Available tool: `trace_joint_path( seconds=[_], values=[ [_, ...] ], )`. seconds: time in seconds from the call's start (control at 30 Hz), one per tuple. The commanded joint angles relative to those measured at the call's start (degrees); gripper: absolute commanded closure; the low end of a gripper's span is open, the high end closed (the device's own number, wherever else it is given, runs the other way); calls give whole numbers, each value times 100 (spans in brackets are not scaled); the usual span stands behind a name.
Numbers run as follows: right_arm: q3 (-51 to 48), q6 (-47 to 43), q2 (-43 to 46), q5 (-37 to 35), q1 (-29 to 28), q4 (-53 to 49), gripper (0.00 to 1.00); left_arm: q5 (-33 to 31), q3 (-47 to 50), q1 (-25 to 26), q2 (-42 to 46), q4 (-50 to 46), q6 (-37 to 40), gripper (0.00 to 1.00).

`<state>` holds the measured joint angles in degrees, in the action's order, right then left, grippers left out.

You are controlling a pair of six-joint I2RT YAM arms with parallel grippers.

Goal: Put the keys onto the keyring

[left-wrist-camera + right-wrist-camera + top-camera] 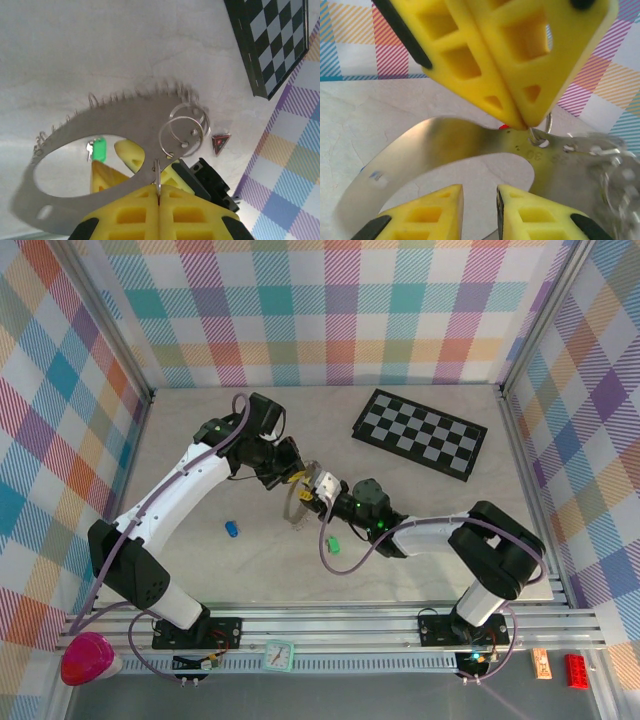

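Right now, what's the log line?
left end effector: shut on keyring | right end effector: open, by keyring | blue key, green key: on table

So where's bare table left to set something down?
Bare table along the near edge between the arm bases, and between the checkerboard and the right arm. Crowded mid-table around the keyring, with blue key and green key nearby.

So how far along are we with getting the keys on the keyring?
Done: nothing threaded. In hand: the left gripper is shut on a small ring of the keyring, holding it off the table; the right gripper sits open beside its band. Left: the green key and blue key both lie loose on the table.
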<state>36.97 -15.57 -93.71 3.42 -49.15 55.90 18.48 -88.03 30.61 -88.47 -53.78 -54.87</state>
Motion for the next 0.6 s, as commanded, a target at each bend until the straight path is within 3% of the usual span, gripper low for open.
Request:
trace_joint_path(
  seconds=[0.0, 0.37, 0.57],
  values=[
    [-126, -195, -31, -35, -7, 677, 76, 288, -128, -46, -57, -306, -757, 100],
    [-345, -369, -73, 448, -7, 1364, 75, 641, 266, -64, 75, -200, -1547, 100],
    [-336, -350, -42, 325, -6, 1414, 76, 684, 382, -73, 171, -204, -1682, 100]
  ],
)
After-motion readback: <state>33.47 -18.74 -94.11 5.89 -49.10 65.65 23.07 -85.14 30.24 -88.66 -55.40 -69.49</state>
